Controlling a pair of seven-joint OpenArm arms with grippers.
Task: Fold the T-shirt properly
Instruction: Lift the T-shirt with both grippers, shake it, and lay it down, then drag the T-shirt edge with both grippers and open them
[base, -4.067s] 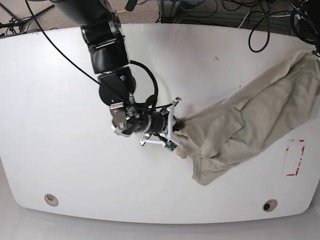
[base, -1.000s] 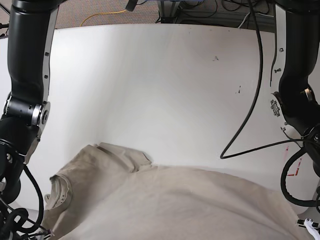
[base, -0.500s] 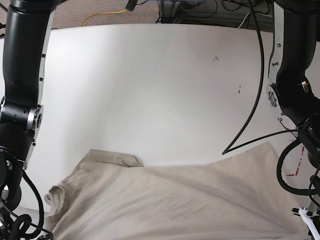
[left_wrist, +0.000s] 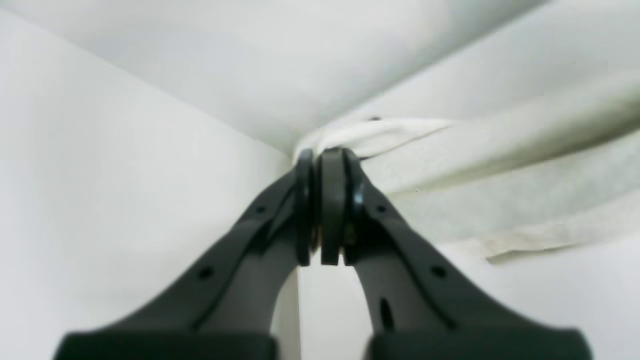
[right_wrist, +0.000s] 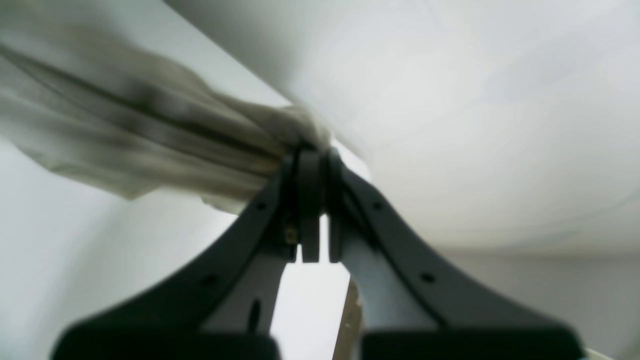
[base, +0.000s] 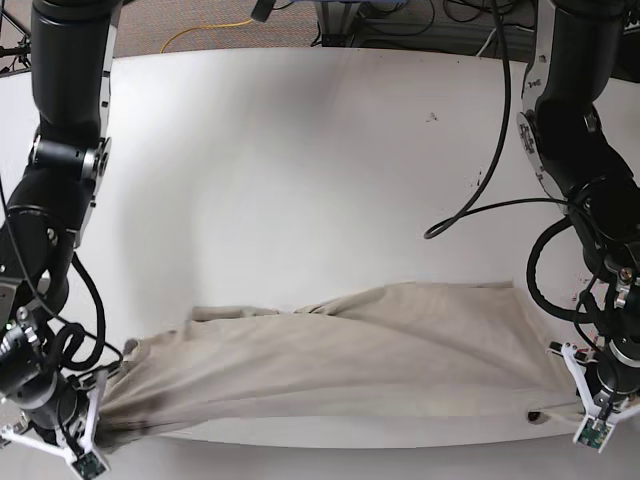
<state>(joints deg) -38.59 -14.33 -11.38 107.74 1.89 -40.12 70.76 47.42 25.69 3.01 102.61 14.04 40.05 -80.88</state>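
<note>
Base view: T-shirt (base: 350, 365) lies stretched sideways along the near edge of the white table (base: 300, 180), pulled taut between both arms. Long creases run along its length. A sleeve or hem bump shows on the upper edge at the view's left; can't tell which. Left gripper (base: 585, 405) is at the view's right, at the shirt's right end near the table edge, with the cloth drawn to a point there. Right gripper (base: 95, 415) is at the view's left, on the other bunched end. Jaws themselves are hard to read from here. Black cables (base: 480, 190) loop off the arm on the view's right and hang over the table.

Left wrist view: left gripper (left_wrist: 325, 155) jaws pressed together, no gap, pinching a bunched corner of the T-shirt (left_wrist: 475, 165) at the tips. Cloth fans out to the right in thick folds, with a hem edge along the bottom. It looks washed out and nearly white here. White table (left_wrist: 100, 175) behind.

Right wrist view: right gripper (right_wrist: 310, 155) jaws also clamped tight on a gathered wad of the T-shirt (right_wrist: 150, 140). Cloth streams off to the left in dark pleats, blurred. Pale floor (right_wrist: 475, 125) fills the right side. Picture is soft and fine detail is unreadable.
</note>
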